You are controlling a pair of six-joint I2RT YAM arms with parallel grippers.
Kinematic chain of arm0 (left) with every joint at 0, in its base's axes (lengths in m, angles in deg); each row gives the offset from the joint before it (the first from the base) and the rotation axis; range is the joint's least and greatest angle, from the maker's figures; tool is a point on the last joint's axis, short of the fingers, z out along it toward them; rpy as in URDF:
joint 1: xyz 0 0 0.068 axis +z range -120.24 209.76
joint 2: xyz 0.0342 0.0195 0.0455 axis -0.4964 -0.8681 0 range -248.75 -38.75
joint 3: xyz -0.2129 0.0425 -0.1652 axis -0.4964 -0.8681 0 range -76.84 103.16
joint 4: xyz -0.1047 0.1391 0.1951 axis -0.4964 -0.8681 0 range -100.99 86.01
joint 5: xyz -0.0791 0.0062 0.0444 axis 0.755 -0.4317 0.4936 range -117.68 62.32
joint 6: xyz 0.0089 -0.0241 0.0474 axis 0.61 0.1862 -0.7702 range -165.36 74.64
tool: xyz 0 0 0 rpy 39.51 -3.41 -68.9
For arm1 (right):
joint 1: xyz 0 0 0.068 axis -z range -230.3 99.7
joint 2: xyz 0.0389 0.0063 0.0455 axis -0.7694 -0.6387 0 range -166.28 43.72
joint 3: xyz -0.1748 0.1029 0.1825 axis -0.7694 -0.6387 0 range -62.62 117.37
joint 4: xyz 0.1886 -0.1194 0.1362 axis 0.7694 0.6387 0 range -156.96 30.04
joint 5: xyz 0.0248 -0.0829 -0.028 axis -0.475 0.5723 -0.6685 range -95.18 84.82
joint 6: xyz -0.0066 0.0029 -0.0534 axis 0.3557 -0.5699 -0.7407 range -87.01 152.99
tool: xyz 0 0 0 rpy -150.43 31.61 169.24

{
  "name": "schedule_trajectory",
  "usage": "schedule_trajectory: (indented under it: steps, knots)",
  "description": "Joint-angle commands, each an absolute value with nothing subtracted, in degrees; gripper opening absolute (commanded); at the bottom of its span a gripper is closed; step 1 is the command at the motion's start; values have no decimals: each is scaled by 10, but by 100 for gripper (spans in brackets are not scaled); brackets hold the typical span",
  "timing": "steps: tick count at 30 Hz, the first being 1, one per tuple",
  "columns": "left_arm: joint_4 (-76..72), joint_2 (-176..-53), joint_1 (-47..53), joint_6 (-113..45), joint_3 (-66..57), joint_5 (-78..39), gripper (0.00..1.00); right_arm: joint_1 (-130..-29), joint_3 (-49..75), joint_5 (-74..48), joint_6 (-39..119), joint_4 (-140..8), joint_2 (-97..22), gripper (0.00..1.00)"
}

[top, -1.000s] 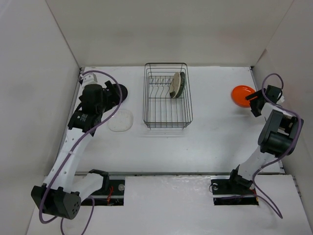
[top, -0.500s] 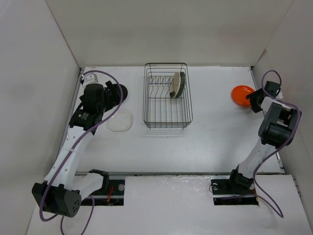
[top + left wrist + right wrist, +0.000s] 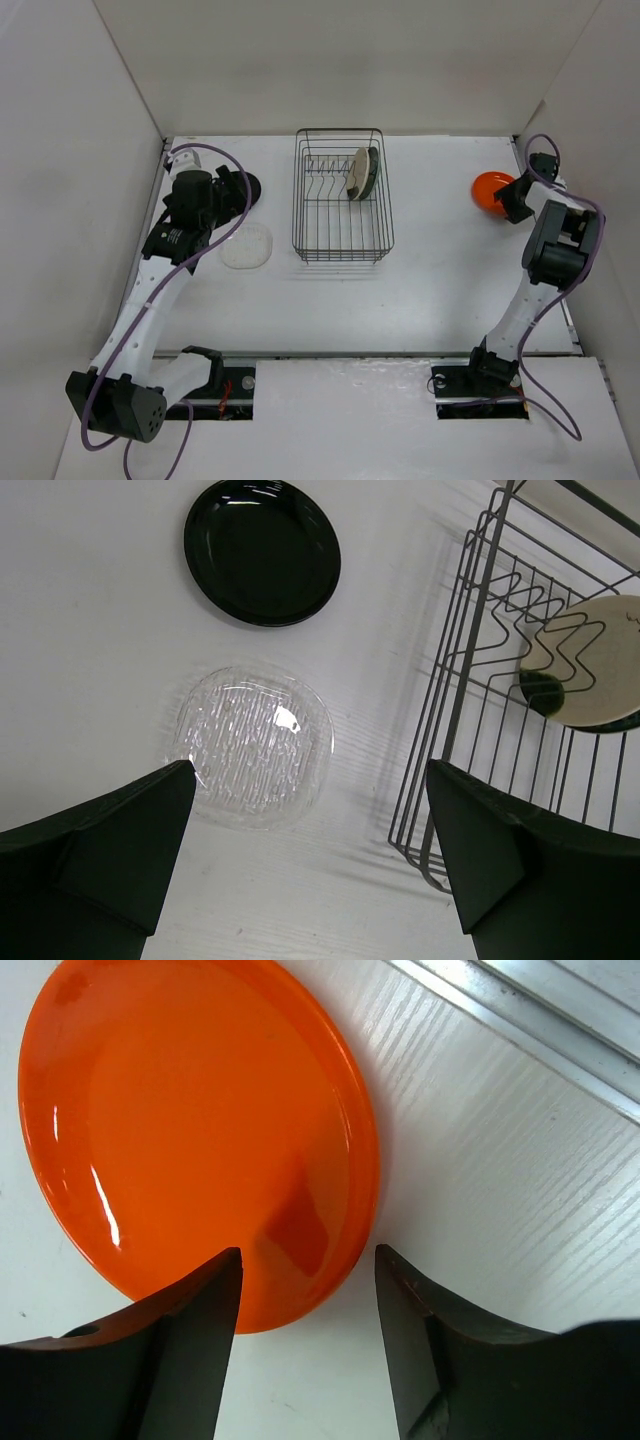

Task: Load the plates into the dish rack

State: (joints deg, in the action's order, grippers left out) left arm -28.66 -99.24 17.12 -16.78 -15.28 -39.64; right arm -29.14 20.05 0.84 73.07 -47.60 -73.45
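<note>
2 plates already stand on edge in the dish rack [image 3: 343, 257], the cream plate [image 3: 356, 172] and the dark teal plate [image 3: 372, 170] leaning together between the tines at its far right, which is how the rest should end up. The other 3 lie flat on the table [image 3: 430, 280]: the black plate [image 3: 262, 550] at the far left, the clear plate [image 3: 255, 745] nearer and just left of the rack, and the orange plate [image 3: 190, 1130] well apart at the far right.

The right gripper [image 3: 308, 1252] is down low at the orange plate, its 2 fingers straddling the near rim so the edge sits in the gap. That looks like the setup for pinching the plate by its rim, the only way to lift something lying flat. The jaws are partly apart with daylight between them; I see no firm clamp on the plate yet.

The left gripper [image 3: 310, 770] hangs above the clear plate with its jaws spread as wide as they go, holding nothing and touching nothing. It seems to be lined up for that plate.
</note>
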Motion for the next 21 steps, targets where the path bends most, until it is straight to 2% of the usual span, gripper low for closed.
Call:
schedule_trajectory:
  steps: [1,3,6,9,13,14,16,17,21]
  knots:
    - [-282,-990,173,-172,-129,-403,100,-290,242,27,725,-444,-751,60]
    - [-282,-990,173,-172,-129,-403,100,-290,261,32,725,-424,-760,59]
    - [-282,-990,173,-172,-129,-403,100,-290,267,33,719,-413,-772,51]
    - [-287,-990,173,-172,-129,-415,100,-290,275,33,708,-408,-779,35]
    - [-287,-990,173,-172,-129,-415,100,-290,303,39,700,-375,-802,29]
    - [-287,-990,173,-172,-129,-415,100,-290,312,39,700,-375,-802,16]
    - [-287,-990,173,-172,-129,-415,100,-290,321,39,694,-360,-819,3]
    - [-287,-990,173,-172,-129,-421,100,-290,328,39,694,-352,-819,0]
    - [-287,-990,173,-172,-129,-421,100,-290,328,44,688,-347,-819,0]
